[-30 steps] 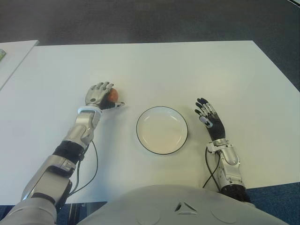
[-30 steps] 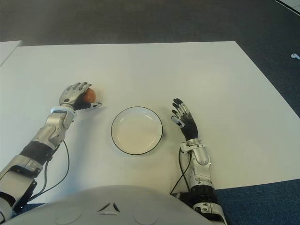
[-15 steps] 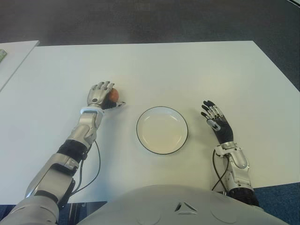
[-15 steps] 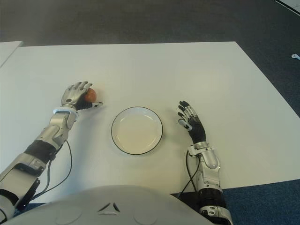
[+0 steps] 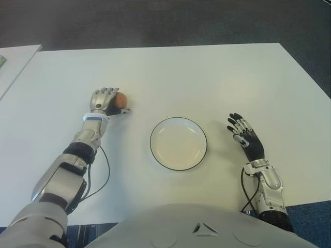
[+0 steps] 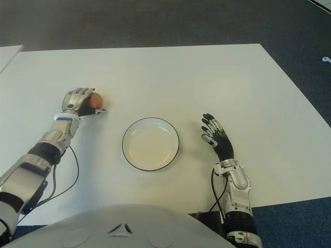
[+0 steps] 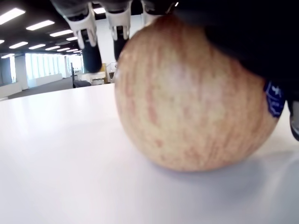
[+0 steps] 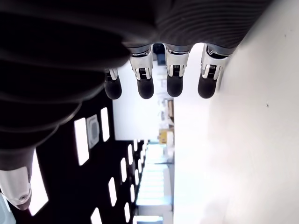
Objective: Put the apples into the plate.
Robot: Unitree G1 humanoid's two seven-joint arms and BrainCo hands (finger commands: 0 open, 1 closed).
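Note:
A reddish-yellow apple (image 5: 120, 98) with a blue sticker sits on the white table (image 5: 207, 72), left of the plate. My left hand (image 5: 106, 99) is curled over it from the left. In the left wrist view the apple (image 7: 187, 98) touches the tabletop, with the fingertips (image 7: 119, 28) hooked over its far side. The white plate (image 5: 178, 143) with a dark rim lies in the middle and holds nothing. My right hand (image 5: 245, 138) shows to the right of the plate, its fingers (image 8: 175, 74) spread and holding nothing.
A black cable (image 5: 103, 175) loops beside my left forearm. A second white table (image 5: 13, 59) shows at the far left edge. Dark carpet (image 5: 165, 20) lies beyond the table's far edge.
My left hand has slid the apple a little to the left and farther from me. My right hand has drawn back to the right, away from the plate.

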